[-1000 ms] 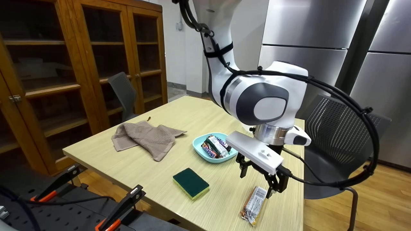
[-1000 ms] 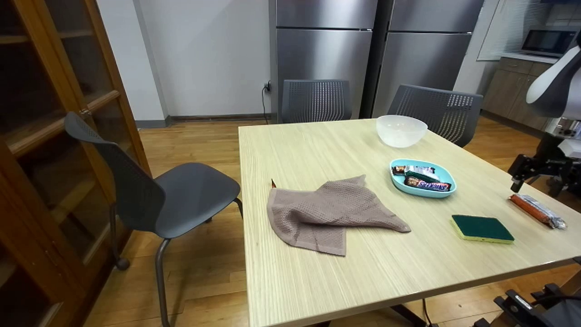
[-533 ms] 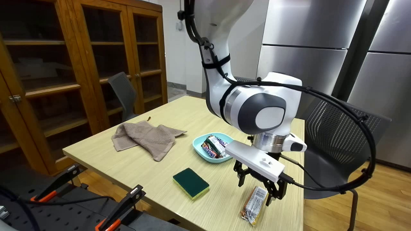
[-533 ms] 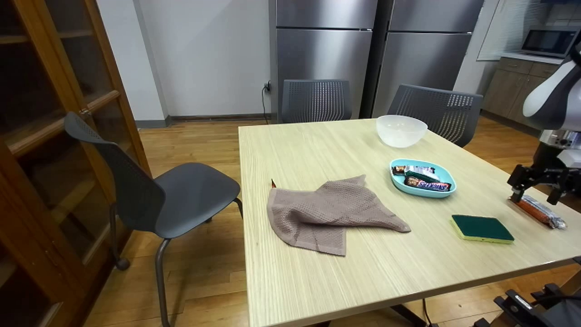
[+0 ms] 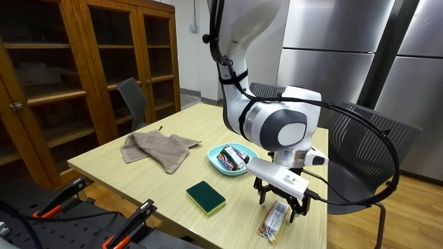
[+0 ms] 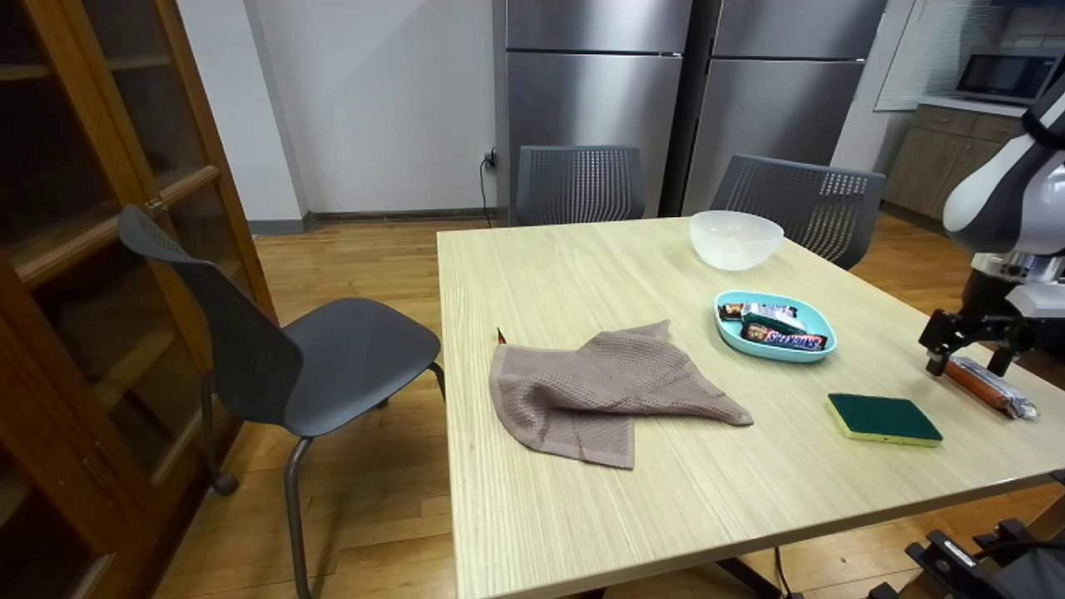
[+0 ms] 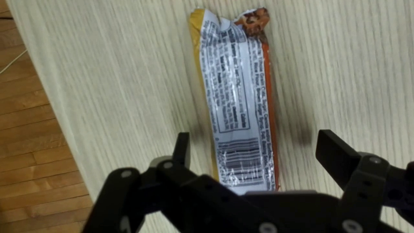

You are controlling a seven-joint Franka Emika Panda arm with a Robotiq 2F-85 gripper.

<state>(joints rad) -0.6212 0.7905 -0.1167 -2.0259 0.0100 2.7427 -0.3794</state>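
Gripper is spread wide — straddling the granola bar without touching it. Bar's lying flat on the light wood-grain table. Lining up looks pretty much done imo — the actual grip isn't, nothing's pinched yet.

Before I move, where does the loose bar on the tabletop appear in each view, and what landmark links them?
In an exterior view: loose bar, low, right of centre, beneath the open jaws.
In an exterior view: loose bar, far right, one end behind the jaws.
Wrist view: loose bar, just right of centre, seen between the open jaws.
Shared landmark: the pale tabletop, under it in all three.
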